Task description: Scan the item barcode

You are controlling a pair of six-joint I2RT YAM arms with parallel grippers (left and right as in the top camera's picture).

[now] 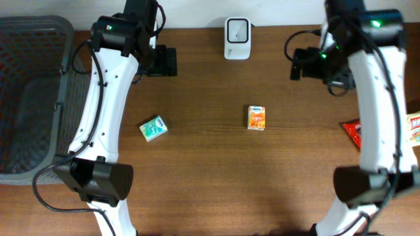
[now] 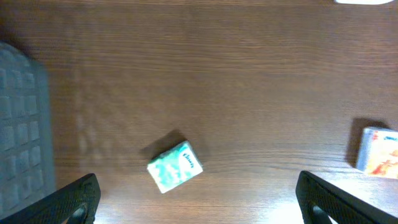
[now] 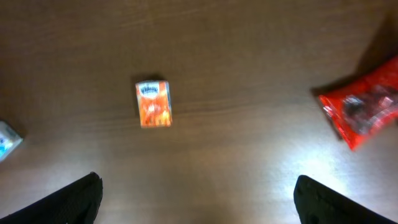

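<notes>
Both my tools are spread and empty: left tool, right tool. The orange box lies flat mid-worktop, well apart from the scanner. I should pinch its narrow sides squarely, leaving the barcode uncovered.

The tabletop is dark brown woodgrain. The small carton is orange, the packet green and white. The scanner is white.
</notes>
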